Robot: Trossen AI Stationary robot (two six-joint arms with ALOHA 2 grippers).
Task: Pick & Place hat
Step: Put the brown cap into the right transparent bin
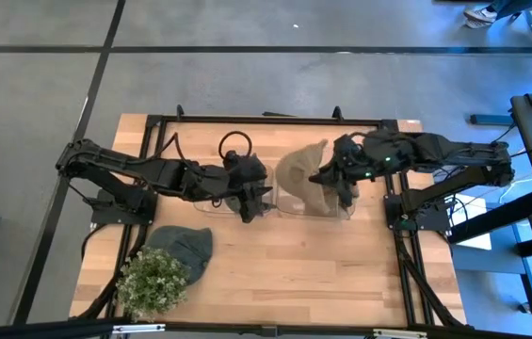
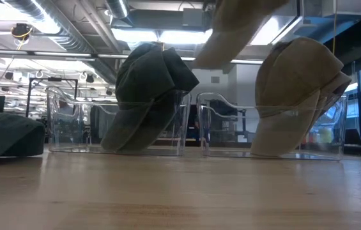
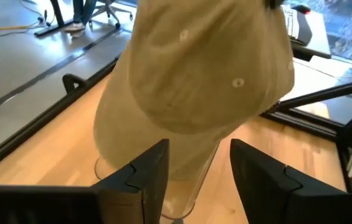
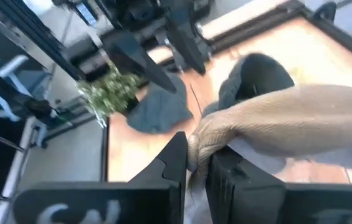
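High view shows both arms meeting over two clear bins in the middle of the wooden surface (image 1: 275,264). The right tool (image 4: 197,163) is clenched on the edge of a tan hat (image 1: 305,172), holding it up above the right bin (image 2: 269,124). In the low view you can see that hat hanging in from the top of the frame, with a second tan hat (image 2: 298,89) already sitting in the right bin, sticking out over its rim. A dark green hat (image 2: 148,89) is propped up in the left bin (image 2: 116,121) the same way. The left tool (image 3: 197,171) hovers by the left bin with its fingers spread and nothing between them. Another green hat (image 1: 185,250) lies flat near the front left corner, just beside a small potted plant (image 1: 153,281).
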